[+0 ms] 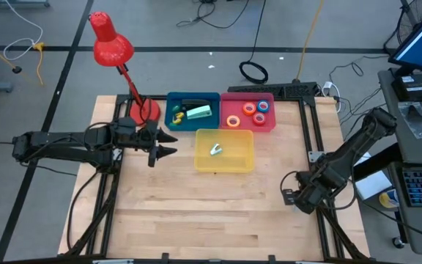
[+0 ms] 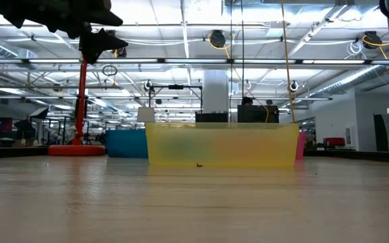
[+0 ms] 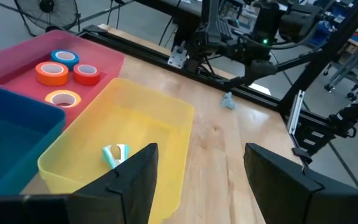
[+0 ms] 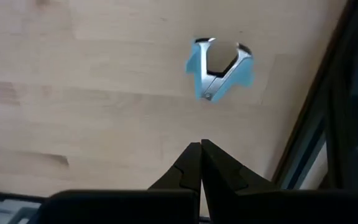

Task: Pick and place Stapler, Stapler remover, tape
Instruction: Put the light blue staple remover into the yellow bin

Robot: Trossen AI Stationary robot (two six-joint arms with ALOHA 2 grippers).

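My fingers (image 3: 135, 180) are black. I see a yellow bin (image 3: 142, 118), a pink bin (image 3: 104, 59), blue (image 3: 63, 57), orange (image 3: 52, 73), red (image 3: 86, 73) and yellow tape (image 3: 63, 99), and a pale blue staple remover (image 4: 218, 68).

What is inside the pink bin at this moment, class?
The pink bin holds four tape rolls: blue, orange, red and yellow, lying flat and apart. Nothing else shows on its floor, though the near wall hides a strip.

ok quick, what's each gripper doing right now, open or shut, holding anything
Left gripper: open, empty, beside the yellow plastic bin.
Right gripper: shut, empty, near the light blue claw-shaped staple remover.
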